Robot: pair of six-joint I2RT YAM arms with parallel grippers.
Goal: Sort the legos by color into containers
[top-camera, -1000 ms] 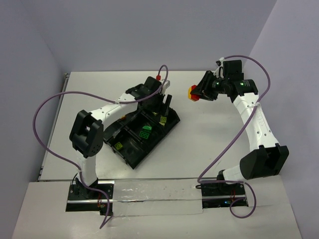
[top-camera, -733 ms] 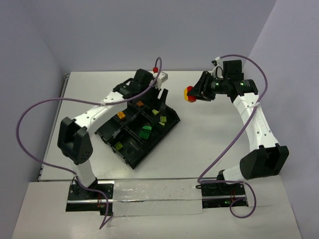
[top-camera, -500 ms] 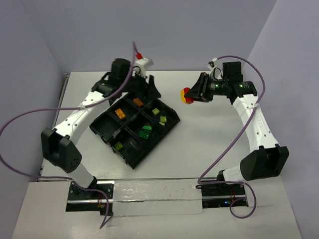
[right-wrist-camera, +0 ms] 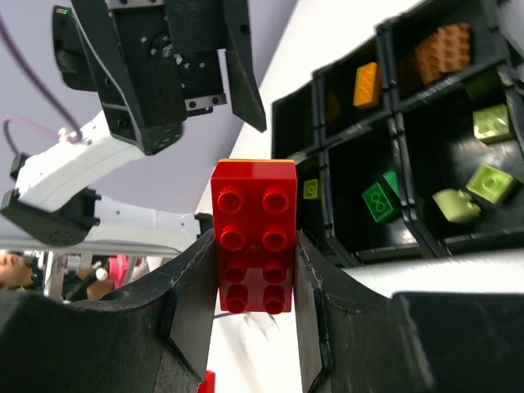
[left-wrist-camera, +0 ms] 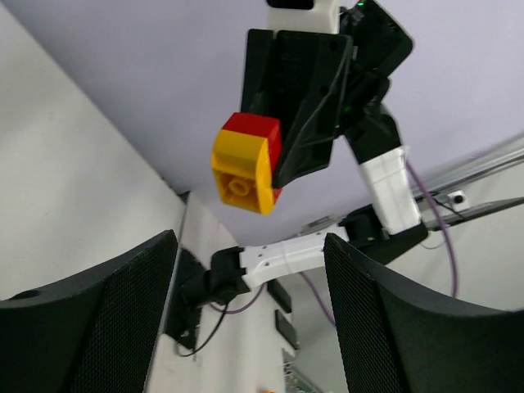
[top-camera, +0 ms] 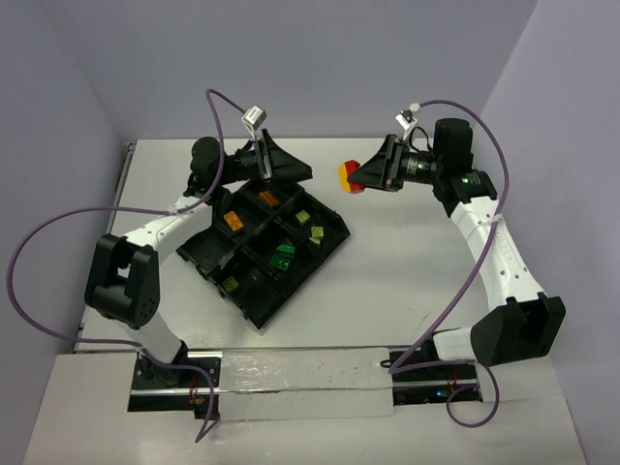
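Holds the left pincer (top-camera: pixel 294 170) raised, jaws spread wide, aimed across at the right one. Reaches the right arm (top-camera: pixel 489 237) forward and inward, and clamps a red and yellow brick (top-camera: pixel 350 177) in the right pincer (top-camera: pixel 368 177), tips facing left.

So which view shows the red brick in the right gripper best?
The right wrist view: the red brick fills the centre, studs facing the camera, clamped by the right gripper. The left wrist view shows its side, joined to a yellow brick. The top external view shows only a small spot.
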